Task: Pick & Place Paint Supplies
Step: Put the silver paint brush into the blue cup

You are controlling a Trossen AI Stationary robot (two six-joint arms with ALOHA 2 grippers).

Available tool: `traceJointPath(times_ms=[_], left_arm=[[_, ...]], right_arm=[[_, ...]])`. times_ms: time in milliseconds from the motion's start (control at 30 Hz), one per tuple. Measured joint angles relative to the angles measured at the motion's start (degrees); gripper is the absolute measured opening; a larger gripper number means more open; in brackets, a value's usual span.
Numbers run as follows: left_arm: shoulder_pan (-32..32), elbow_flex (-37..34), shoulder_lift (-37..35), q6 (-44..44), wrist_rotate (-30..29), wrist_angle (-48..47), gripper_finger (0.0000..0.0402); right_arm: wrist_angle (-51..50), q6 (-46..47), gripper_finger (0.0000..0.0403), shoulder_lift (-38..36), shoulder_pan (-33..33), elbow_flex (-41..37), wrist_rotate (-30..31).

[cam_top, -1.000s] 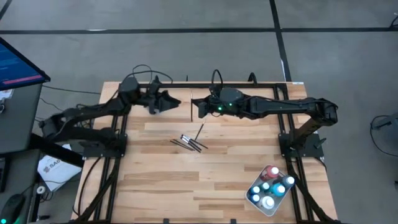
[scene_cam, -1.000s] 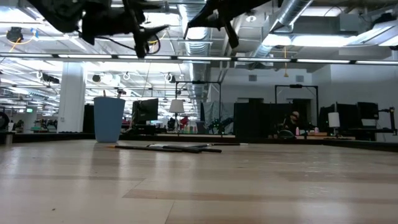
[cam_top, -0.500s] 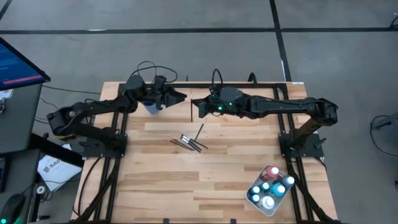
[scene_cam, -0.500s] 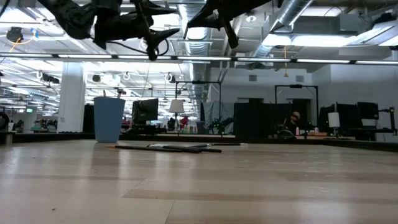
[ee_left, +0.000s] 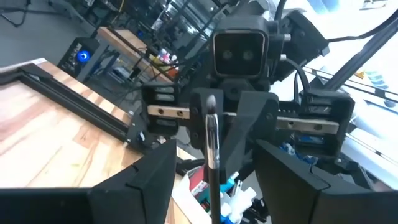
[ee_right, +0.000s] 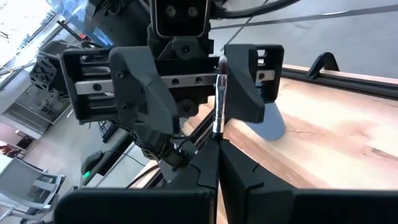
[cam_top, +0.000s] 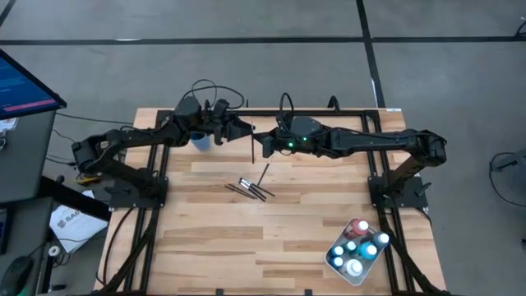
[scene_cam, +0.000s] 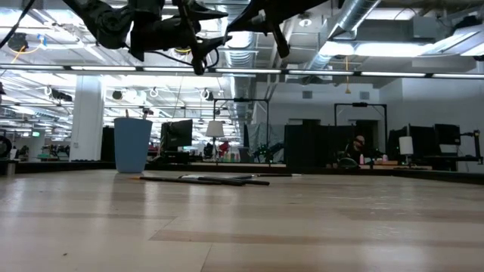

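Note:
My right gripper (cam_top: pixel 262 146) hangs over the far middle of the table, shut on a thin dark paintbrush (cam_top: pixel 252 143). My left gripper (cam_top: pixel 244 129) faces it, open. Its two fingers (ee_right: pixel 144 93) stand on either side of the brush (ee_right: pixel 217 99) without touching it. A few more paintbrushes (cam_top: pixel 251 188) lie flat on the wood in the middle of the table. The small paint bottles (cam_top: pixel 356 247) stand in a white tray (cam_top: pixel 337 266) at the near right corner. The blue cup (cam_top: pixel 200 142) stands on the table, partly under the left arm. My right gripper pinches the paintbrush just below its metal band between its two shut fingers. The fingers come about level from the table's right and lie across the brush. The brush is lifted clear of the table, and one end (ee_left: pixel 211 118) reaches between my left gripper's open fingers.
Black frame rails (cam_top: pixel 160 205) run along the table's left and right sides. A monitor (cam_top: pixel 25 82) stands off the table's left. In the low view the cup (scene_cam: pixel 133 144) and the loose brushes (scene_cam: pixel 204 179) sit far back, with bare wood in front.
My left gripper has gone toward the table's right edge, up to the right gripper and the brush it holds. It has uncovered the blue cup and stayed open. The right gripper and the brush have kept still.

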Motion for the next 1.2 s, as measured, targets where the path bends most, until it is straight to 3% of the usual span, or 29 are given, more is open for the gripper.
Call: traceJointPath(times_ms=[100,333,700,900,1100,1200], left_arm=[[0.0,0.0,0.0,-0.03,-0.01,0.11,0.019],[-0.33,0.0,0.0,0.11,0.35,0.23,0.0107],[-0.33,0.02,-0.02,1.39,0.41,0.42,0.0015],[-0.33,0.04,-0.05,1.51,2.69,0.39,0.0005],[1.35,0.04,-2.93,3.08,6.1,-2.27,0.0002],[3.26,0.04,-6.75,8.95,5.52,-10.25,0.0002]], right_arm=[[-0.02,0.0,0.0,0.0,0.21,0.0,0.0],[-0.02,0.0,0.0,0.0,0.33,0.0,-0.53],[-0.22,-0.04,0.0,0.0,0.34,-0.02,-2.36],[-0.22,-1.21,0.0005,0.0,0.21,-0.04,-2.38],[-0.06,-5.82,0.0073,-0.71,-0.64,-0.04,-2.3],[-0.15,-6.61,0.0121,-1.3,-1.23,-0.03,-2.46]])
